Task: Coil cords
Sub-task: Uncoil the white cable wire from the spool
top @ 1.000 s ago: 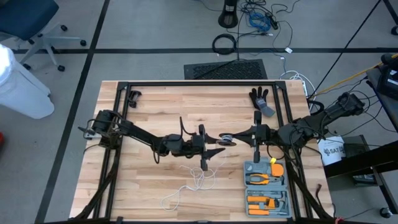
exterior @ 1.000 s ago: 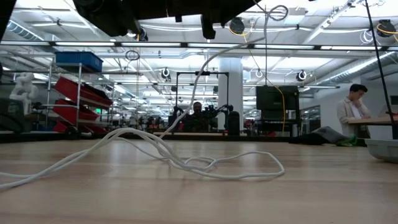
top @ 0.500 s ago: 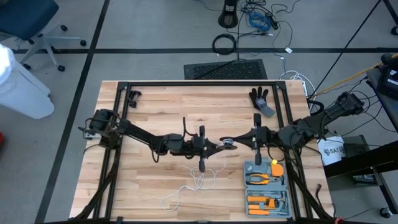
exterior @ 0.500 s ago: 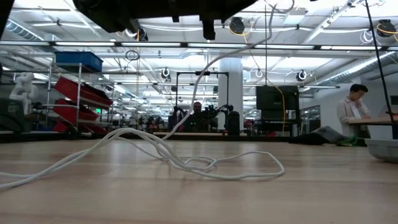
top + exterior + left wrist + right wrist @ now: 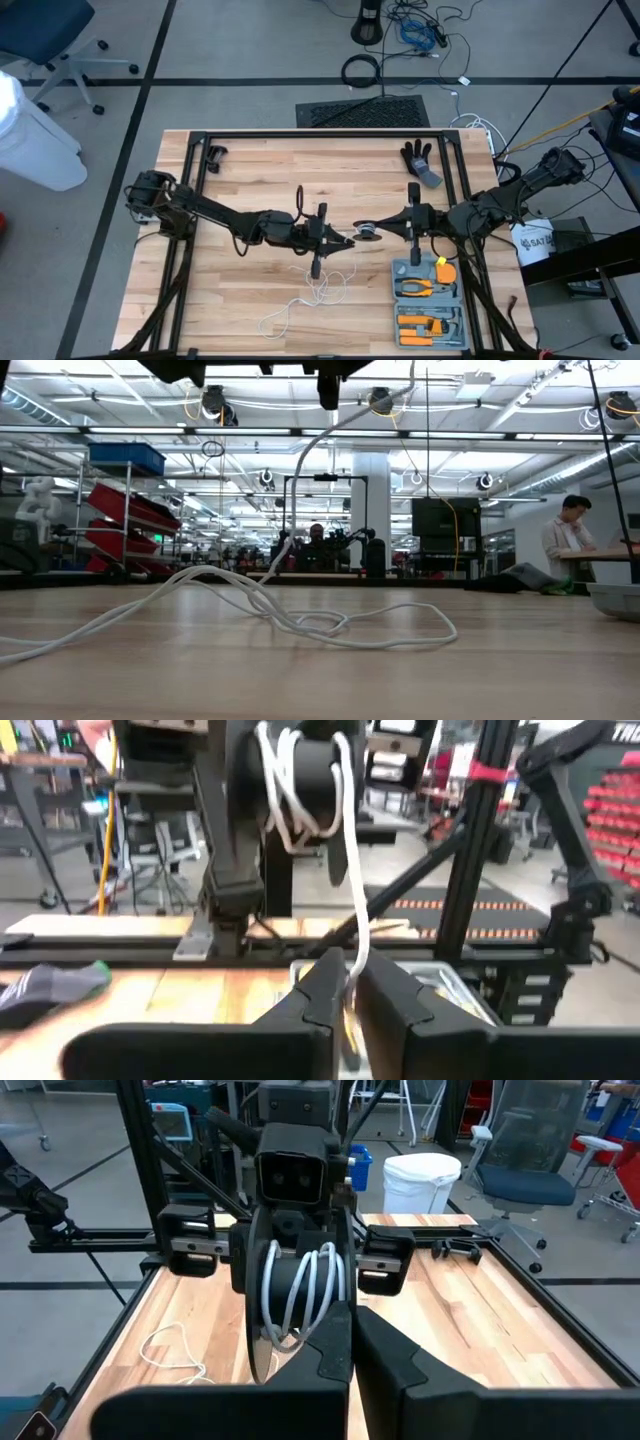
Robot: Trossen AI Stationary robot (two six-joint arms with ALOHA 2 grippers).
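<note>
White cord [image 5: 352,920] is now pinched by the narrowed left tool [image 5: 345,243], shifted left; right tool [image 5: 385,229] is clamped on the reel [image 5: 368,231]. Another wrap looks possible.

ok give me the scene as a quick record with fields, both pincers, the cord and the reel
left pincer: over mid table, shut on the white cord
right pincer: facing the left one, shut on the reel
reel: black disc, several white turns wound on it
cord path: from the reel through the left pincer, then down to the table
loose cord: tangled loops lying on the wood near the front edge
tool case: open, near the right front corner
glove: black, at the back right
</note>
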